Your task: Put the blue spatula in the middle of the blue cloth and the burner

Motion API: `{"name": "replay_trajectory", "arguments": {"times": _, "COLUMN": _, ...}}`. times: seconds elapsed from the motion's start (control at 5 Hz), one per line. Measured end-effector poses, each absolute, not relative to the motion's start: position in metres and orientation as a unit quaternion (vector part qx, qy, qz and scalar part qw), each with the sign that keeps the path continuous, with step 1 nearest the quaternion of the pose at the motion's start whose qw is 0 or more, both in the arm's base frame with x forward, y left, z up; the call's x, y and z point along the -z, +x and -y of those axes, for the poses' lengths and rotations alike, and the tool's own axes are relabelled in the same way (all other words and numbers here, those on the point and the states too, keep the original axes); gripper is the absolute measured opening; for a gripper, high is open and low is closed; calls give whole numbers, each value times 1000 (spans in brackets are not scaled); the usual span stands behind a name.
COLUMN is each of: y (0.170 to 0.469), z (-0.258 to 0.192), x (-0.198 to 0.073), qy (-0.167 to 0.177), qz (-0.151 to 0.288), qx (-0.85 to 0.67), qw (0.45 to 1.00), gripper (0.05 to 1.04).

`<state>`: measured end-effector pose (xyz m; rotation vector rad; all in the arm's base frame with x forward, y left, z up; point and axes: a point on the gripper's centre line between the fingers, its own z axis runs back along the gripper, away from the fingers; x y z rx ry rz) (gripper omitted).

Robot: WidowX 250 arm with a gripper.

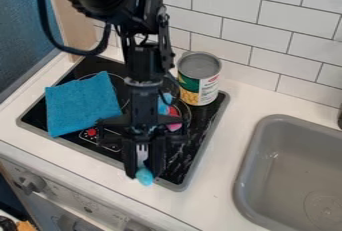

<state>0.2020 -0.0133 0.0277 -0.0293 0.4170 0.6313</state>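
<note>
You are not done yet. The blue spatula (144, 176) is by the front edge of the black stove (175, 173), right at the end of your gripper (145, 169). You can't tell from here if the gripper is pinching it or just around it. The blue cloth (81, 104) lies flat at the left of the stove, and a burner (190, 116) is farther right, with a pink thing (174, 124) on it. You probably still have to put the spatula between them and let go. The tin can (199, 81) stands upright at the back; you can't tell what is in it. The gray sink (270, 147) has a round drain (325, 207) in its floor.
</note>
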Motion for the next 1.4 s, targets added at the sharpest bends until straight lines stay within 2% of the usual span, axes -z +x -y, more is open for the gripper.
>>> {"name": "replay_trajectory", "arguments": {"times": 1.0, "y": 306, "z": -22, "x": -32, "qy": -62, "qz": -190, "qx": -418, "qw": 886, "gripper": 313}}
{"name": "replay_trajectory", "arguments": {"times": 1.2, "y": 318, "z": -30, "x": -35, "qy": -65, "qz": -176, "qx": -431, "qw": 883, "gripper": 313}}
{"name": "replay_trajectory", "arguments": {"times": 1.4, "y": 316, "z": -34, "x": -30, "qy": -50, "qz": -167, "qx": -437, "qw": 883, "gripper": 313}}
